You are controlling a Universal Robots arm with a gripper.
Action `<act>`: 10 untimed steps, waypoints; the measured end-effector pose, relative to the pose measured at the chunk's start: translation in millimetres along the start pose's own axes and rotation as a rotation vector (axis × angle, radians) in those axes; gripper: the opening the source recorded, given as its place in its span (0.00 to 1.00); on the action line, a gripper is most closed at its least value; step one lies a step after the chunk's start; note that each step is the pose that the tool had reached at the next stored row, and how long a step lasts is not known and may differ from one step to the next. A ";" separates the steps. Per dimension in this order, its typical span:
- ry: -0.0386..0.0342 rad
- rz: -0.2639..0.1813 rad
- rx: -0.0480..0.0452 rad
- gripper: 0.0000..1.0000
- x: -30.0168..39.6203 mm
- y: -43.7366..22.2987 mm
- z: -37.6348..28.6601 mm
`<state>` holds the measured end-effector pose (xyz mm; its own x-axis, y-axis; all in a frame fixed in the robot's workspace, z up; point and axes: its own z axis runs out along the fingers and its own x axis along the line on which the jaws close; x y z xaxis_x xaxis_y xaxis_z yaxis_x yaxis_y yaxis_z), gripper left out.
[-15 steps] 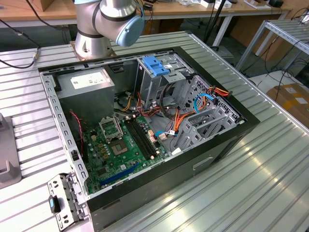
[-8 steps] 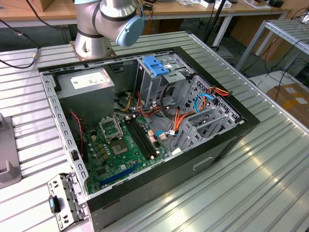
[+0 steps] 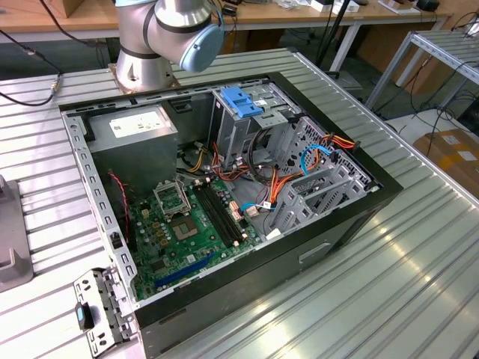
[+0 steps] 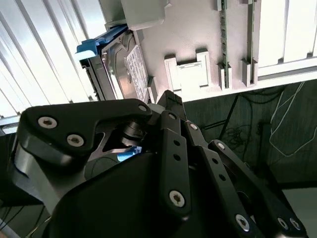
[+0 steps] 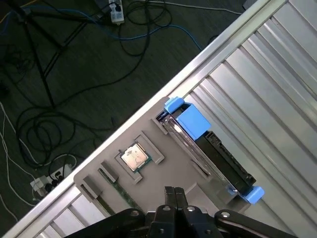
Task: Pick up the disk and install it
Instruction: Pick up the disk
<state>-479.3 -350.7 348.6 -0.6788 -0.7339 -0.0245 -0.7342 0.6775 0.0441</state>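
Note:
The disk (image 5: 214, 151) stands on its long edge in a slot of a grey holder plate (image 5: 166, 174). Bright blue carrier tabs sit at the two ends of its silver-grey body. In the second wrist view the disk (image 4: 130, 69) shows its labelled face, with a blue corner sticking out. My gripper (image 5: 175, 196) hovers over the holder, a short way to the side of the disk and apart from it. Its two black fingers are pressed together with nothing between them. The gripper (image 4: 166, 99) and its black linkage appear large in the second wrist view.
An open computer case (image 3: 352, 217) lies on the ribbed metal table (image 3: 419, 284), with a grey drive cage topped by a blue bracket (image 3: 243, 101). The arm's base (image 3: 150, 45) stands behind it. The holder also carries a processor chip (image 5: 133, 157). Cables (image 5: 44, 124) lie on the floor past the table edge.

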 end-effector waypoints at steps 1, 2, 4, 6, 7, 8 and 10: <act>0.0003 -0.008 -0.0002 0.10 0.0 0.0 0.0; 0.0010 -0.023 -0.0006 0.10 0.0 0.0 0.0; 0.0020 -0.044 -0.0011 0.10 0.0 0.0 0.0; 0.0030 -0.066 -0.0016 0.10 0.0 0.0 0.0; 0.0034 -0.076 -0.0018 0.10 0.0 0.0 0.0; 0.0037 -0.083 -0.0021 0.10 0.0 0.0 0.0; 0.0045 -0.101 -0.0025 0.10 0.0 0.0 0.0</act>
<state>-479.3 -350.7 348.6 -0.6016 -0.7985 -0.0245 -0.7986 0.6003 0.0442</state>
